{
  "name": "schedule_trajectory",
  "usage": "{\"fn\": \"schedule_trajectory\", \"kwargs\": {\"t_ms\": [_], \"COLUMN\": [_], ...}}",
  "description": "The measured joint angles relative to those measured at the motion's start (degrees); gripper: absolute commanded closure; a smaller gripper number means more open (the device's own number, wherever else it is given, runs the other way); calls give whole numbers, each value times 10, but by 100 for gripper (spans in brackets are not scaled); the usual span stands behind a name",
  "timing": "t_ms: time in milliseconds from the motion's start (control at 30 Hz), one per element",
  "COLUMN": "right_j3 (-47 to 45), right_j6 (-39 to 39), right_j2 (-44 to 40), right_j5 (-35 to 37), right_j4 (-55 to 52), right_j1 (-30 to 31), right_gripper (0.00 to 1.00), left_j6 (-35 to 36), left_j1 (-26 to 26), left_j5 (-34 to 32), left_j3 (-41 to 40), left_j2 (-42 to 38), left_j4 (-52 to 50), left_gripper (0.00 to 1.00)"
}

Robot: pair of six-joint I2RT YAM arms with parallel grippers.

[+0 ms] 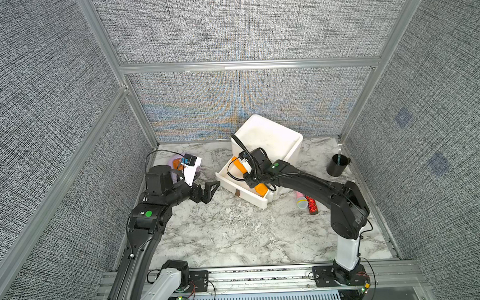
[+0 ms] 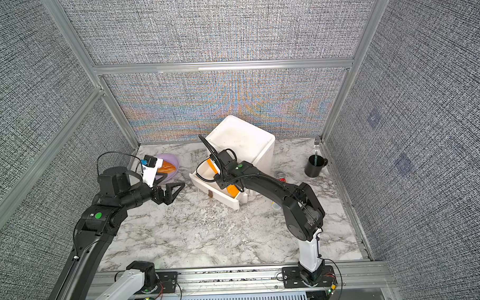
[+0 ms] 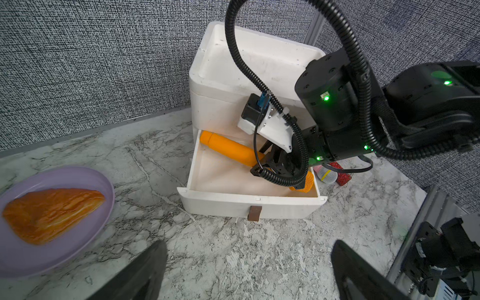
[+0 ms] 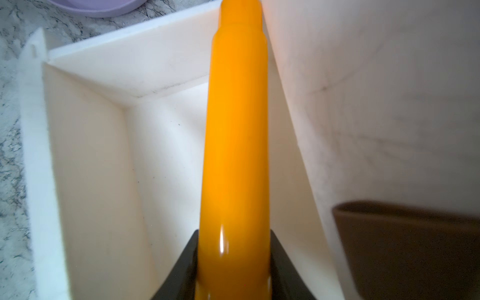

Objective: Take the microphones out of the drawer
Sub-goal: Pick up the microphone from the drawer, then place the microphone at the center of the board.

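A: While the right gripper (image 4: 233, 233) is sitting down inside the pulled-out drawer (image 3: 249, 205), what are its jaws doing?

B: They are squeezing the orange microphone (image 3: 228, 149) from both sides, close to its mesh head. The smooth handle is running straight out ahead of the jaws, toward the drawer's back corner.

A: Is the microphone sitting clear of the drawer?

B: No, it is lying within the drawer walls; whether it is resting on the floor I cannot tell. The white cabinet (image 3: 233, 78) is rising just beside the jaws on one side.

A: And the left gripper (image 3: 248, 244)?

B: Its jaws are standing wide apart, gripping nothing, and hovering above the marble table (image 3: 130, 155). The drawer front is facing them, a little way ahead. A purple plate (image 3: 98, 187) carrying a pastry (image 3: 52, 213) is lying off to one side of them.

A: Anything else near?

B: A silver-headed microphone (image 3: 326, 175) is lying on the table outside the drawer, behind the right jaws.
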Motion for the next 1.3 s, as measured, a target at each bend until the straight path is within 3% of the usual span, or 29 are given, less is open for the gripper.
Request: {"fn": "schedule_trajectory", "kwargs": {"t_ms": [567, 933, 1133, 1300], "right_j3": [-23, -130, -199, -257], "right_j6": [-22, -10, 5, 23], "right_j2": [-117, -247, -339, -410], "right_j5": [-45, -60, -63, -69], "right_j4": [12, 14, 14, 14], "right_j1": [8, -11, -49, -129], "right_gripper": [100, 100, 100, 100], "left_j6": [-2, -2, 0, 0], "left_j1": [3, 4, 4, 4], "left_j5": [2, 1, 1, 2], "left_j3": [9, 9, 9, 11], "left_j2": [10, 10, 12, 17], "left_j4": [3, 3, 3, 3], "left_gripper": [0, 0, 0, 0]}}
